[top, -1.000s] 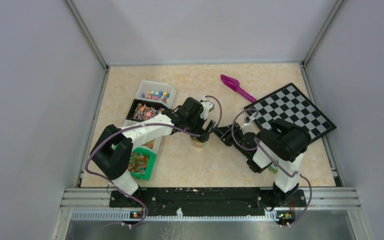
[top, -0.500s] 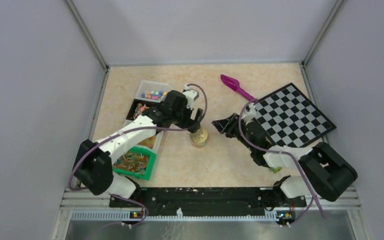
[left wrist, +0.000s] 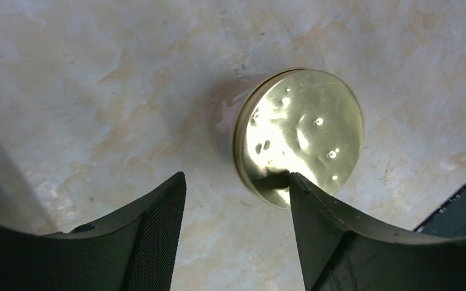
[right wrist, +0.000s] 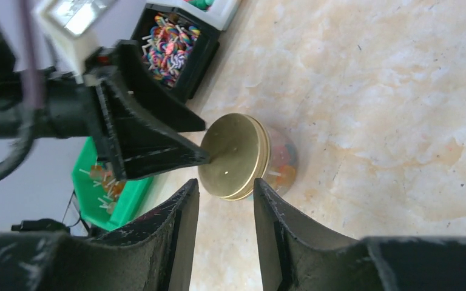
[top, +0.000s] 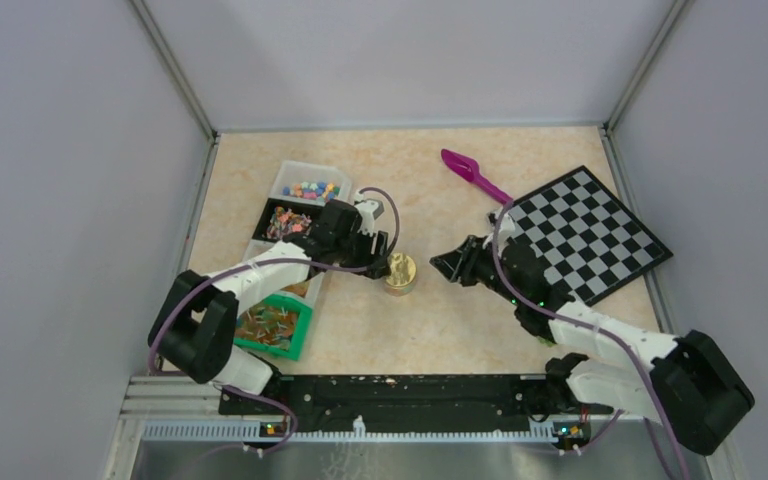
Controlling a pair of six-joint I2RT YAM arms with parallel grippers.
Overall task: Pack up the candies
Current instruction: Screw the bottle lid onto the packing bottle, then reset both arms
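A small clear jar (top: 398, 274) with a gold lid (left wrist: 298, 134) stands mid-table, and colourful candies (right wrist: 280, 160) show through its wall. More candies fill the clear tray (top: 310, 188) and the black tray (right wrist: 170, 37). My left gripper (top: 380, 260) hangs just left of the jar, open and empty. In the left wrist view, the tip of one finger (left wrist: 315, 212) overlaps the lid's near edge. My right gripper (top: 444, 263) sits to the jar's right, open with nothing between its fingers (right wrist: 176, 230). In the right wrist view the jar lies just beyond its tips.
A green tray (top: 295, 330) of wrapped sweets on sticks lies at the front left. A magenta scoop (top: 473, 174) rests at the back, beside a tilted checkerboard (top: 585, 230) on the right. Grey walls close in both sides.
My left gripper has come off the jar toward the left and its jaws have narrowed. The right arm has stretched out, its gripper staying close to the right of the jar.
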